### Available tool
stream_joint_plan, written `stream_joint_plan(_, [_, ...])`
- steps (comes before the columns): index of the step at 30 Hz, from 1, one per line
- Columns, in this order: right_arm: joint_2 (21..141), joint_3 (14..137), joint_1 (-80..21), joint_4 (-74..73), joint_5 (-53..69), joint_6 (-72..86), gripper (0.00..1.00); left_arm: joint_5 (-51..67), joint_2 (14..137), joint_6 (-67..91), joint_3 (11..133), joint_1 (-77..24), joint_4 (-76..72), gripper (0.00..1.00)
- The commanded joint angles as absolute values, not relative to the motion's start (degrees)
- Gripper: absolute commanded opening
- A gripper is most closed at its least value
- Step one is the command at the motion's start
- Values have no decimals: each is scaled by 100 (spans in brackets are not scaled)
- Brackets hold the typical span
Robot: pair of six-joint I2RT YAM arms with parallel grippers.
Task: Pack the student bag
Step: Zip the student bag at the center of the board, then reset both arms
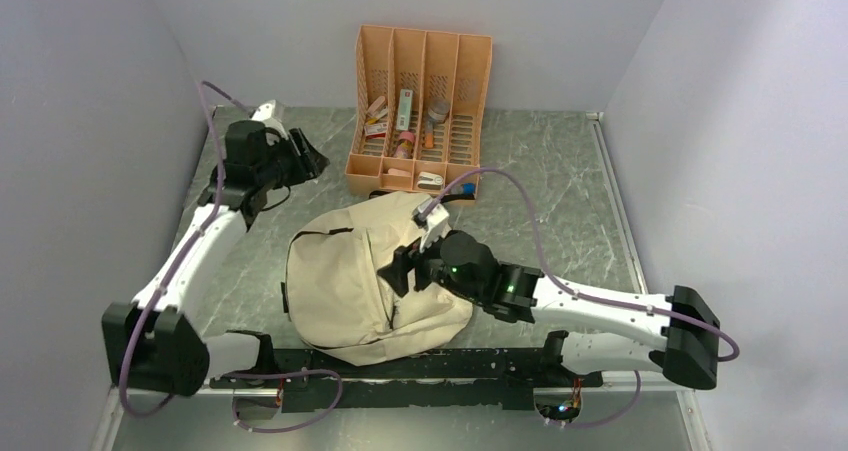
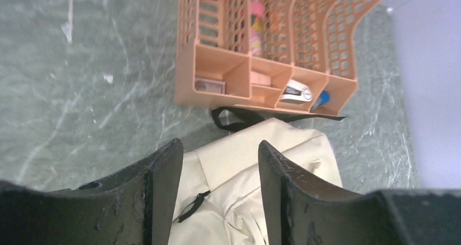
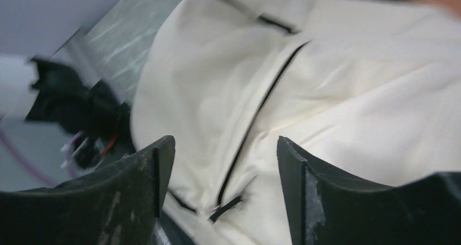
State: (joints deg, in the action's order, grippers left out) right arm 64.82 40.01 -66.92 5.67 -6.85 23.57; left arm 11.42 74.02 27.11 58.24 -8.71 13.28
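Near front edge of table [image 1: 560, 201], centre: student bag [image 1: 345, 291] lies slumped, black zipper trim crossing cream fabric. Right gripper [image 1: 397, 267] hovers just over bag's right part, fingers spread, nothing pinched. Orange desk organiser [image 1: 420, 111] stands just behind bag. Left gripper [image 1: 308, 158] at far left, well apart from bag, fingers spread, empty.

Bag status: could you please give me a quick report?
Left hand open, empty, clear of bag. Right hand open above it, empty. Bag slumped on table. Organiser right behind it.
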Motion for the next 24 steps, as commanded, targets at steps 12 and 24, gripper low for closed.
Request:
stream_joint_plan(12, [5719,4965,-3199,-1238,-796,1818,98,-132,4825,1749,5749,-853,2478,97])
stream_joint_plan(24, [4877,4527,-1415,-1753,-621,2591,100,-1232,3940,1839,4896,-853,2718,97])
